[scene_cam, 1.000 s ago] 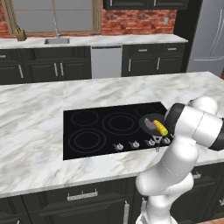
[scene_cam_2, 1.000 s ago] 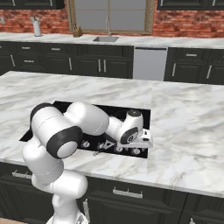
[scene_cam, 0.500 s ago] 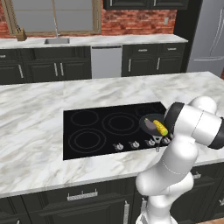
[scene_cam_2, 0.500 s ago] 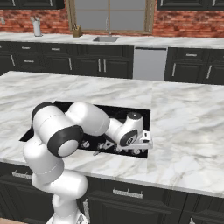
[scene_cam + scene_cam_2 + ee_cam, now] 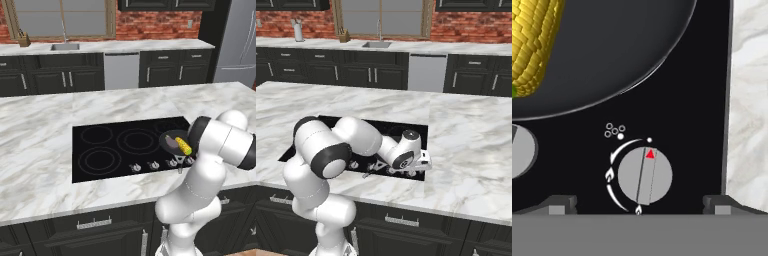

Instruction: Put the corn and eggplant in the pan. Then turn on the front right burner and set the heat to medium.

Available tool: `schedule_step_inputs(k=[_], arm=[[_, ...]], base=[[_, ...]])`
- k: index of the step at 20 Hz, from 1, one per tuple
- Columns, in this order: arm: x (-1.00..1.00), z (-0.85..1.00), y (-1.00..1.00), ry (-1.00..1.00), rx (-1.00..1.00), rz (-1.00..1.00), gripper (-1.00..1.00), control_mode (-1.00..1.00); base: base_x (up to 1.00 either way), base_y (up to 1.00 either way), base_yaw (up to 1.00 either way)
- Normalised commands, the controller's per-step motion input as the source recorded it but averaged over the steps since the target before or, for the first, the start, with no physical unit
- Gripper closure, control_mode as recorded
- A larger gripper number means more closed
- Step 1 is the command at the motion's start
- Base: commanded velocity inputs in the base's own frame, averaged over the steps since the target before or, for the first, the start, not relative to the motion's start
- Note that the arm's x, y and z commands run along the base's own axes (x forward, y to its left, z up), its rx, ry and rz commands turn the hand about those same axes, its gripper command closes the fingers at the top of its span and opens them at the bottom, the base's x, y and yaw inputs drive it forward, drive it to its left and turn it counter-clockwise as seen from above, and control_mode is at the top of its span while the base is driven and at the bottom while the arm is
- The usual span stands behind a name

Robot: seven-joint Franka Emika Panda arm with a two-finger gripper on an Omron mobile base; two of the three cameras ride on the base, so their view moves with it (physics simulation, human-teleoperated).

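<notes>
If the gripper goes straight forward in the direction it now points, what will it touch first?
Most likely the knob. In the hand view it sits centred between the two open fingertips, so the gripper points at it. The pan with the corn lies off that line. How far the knob is, I cannot tell.

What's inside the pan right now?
The pan holds the corn and the dark purple eggplant, lying side by side. The arm covers the pan's right edge, so that part cannot be checked.

Corn (image 5: 184, 145), eggplant (image 5: 172, 143) in pan (image 5: 167, 137), front-right burner.
</notes>
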Motion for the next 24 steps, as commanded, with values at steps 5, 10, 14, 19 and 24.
schedule_step_inputs(k=[5, 10, 14, 19, 24], arm=[[0.06, 0.0, -0.02, 0.0, 0.0, 0.0, -1.0, -1.0], [0.0, 0.0, 0.0, 0.0, 0.0, 0.0, -1.0, -1.0], [0.0, -0.01, 0.0, 0.0, 0.0, 0.0, -1.0, -1.0], [0.04, -0.13, 0.0, 0.0, 0.0, 0.0, -1.0, -1.0], [0.08, -0.07, 0.0, 0.0, 0.0, 0.0, -1.0, -1.0]], base=[[0.0, 0.0, 0.0], [0.0, 0.0, 0.0], [0.0, 0.0, 0.0], [0.0, 0.0, 0.0], [0.0, 0.0, 0.0]])
